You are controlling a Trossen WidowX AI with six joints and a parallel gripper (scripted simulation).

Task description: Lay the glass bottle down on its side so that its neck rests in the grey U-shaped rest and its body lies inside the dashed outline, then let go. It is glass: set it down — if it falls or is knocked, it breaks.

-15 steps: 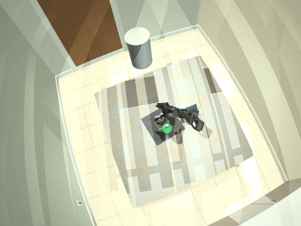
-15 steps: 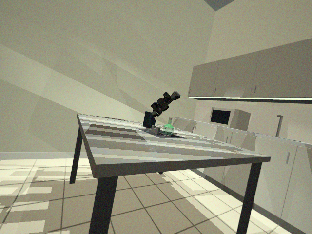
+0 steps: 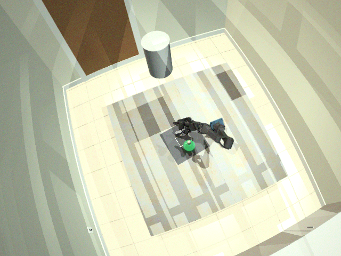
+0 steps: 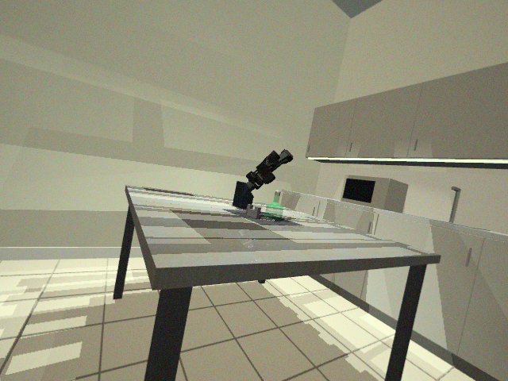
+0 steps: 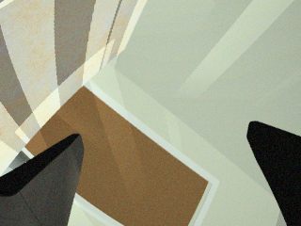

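Note:
The green glass bottle (image 3: 189, 145) (image 4: 275, 209) stands upright on the dark mat (image 3: 178, 159), neck up, beside the dashed outline (image 3: 178, 142). The grey U-shaped rest (image 4: 253, 211) stands near the bottle on its left in the exterior view; in the top view the arm covers it. My gripper (image 3: 175, 128) is open and empty, held above the mat's far side, away from the bottle. In the wrist view its fingers stand wide apart, with only the wall, the brown door and part of the table top behind them. The bottle is not in the wrist view.
The arm's blue base (image 3: 216, 123) (image 4: 242, 194) stands on the table (image 4: 295, 272) beside the mat. The raised arm reaches over the mat's edge. A grey cylinder (image 3: 159, 62) stands on the floor beyond the table. A microwave (image 4: 380, 192) stands on the counter behind.

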